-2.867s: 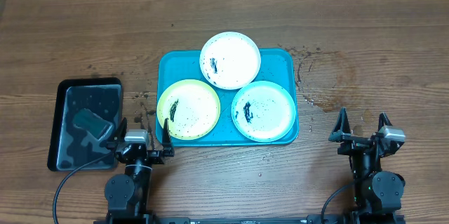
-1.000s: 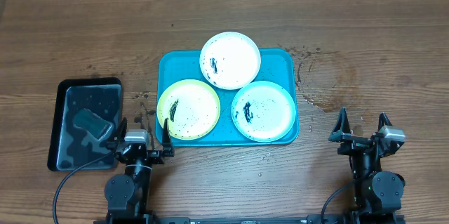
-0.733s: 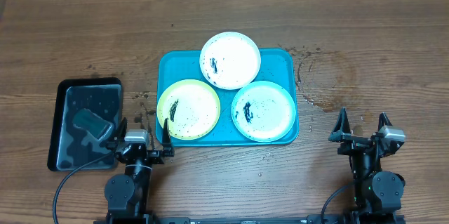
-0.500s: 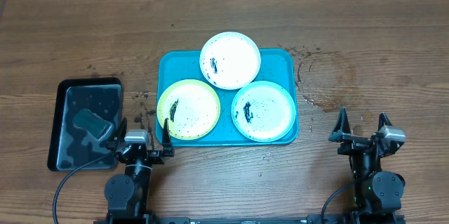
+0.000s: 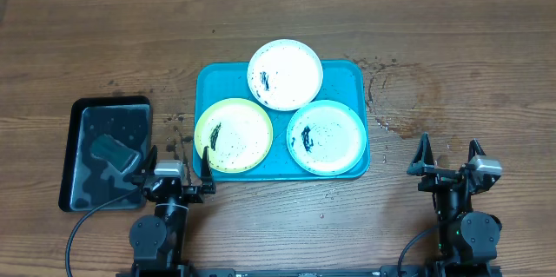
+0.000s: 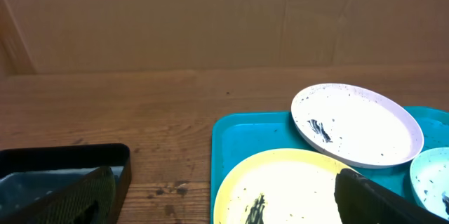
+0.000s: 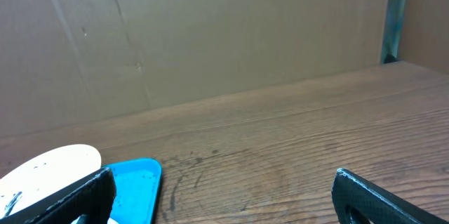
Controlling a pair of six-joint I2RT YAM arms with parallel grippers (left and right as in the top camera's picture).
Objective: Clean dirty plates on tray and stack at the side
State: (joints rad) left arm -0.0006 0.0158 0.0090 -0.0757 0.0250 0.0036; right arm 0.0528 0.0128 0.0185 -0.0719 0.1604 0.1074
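Note:
The turquoise tray (image 5: pixel 226 78) lies mid-table and holds three smeared plates: white (image 5: pixel 285 74) at the back, yellow-green (image 5: pixel 233 135) front left, light blue (image 5: pixel 326 136) front right. My left gripper (image 5: pixel 179 161) is open and empty at the tray's front left corner. My right gripper (image 5: pixel 448 157) is open and empty, right of the tray over bare wood. The left wrist view shows the tray (image 6: pixel 242 136), the white plate (image 6: pixel 356 123), the yellow-green plate (image 6: pixel 287 189) and its open jaws (image 6: pixel 224 199). The right wrist view shows the tray corner (image 7: pixel 137 182), the white plate's edge (image 7: pixel 49 164) and open jaws (image 7: pixel 224 196).
A black tray (image 5: pixel 104 151) holding water and a dark sponge (image 5: pixel 115 152) sits at the left, close to my left gripper; it also shows in the left wrist view (image 6: pixel 63 168). Dark specks and a water ring (image 5: pixel 395 95) mark the wood right of the turquoise tray. A cardboard wall stands at the back.

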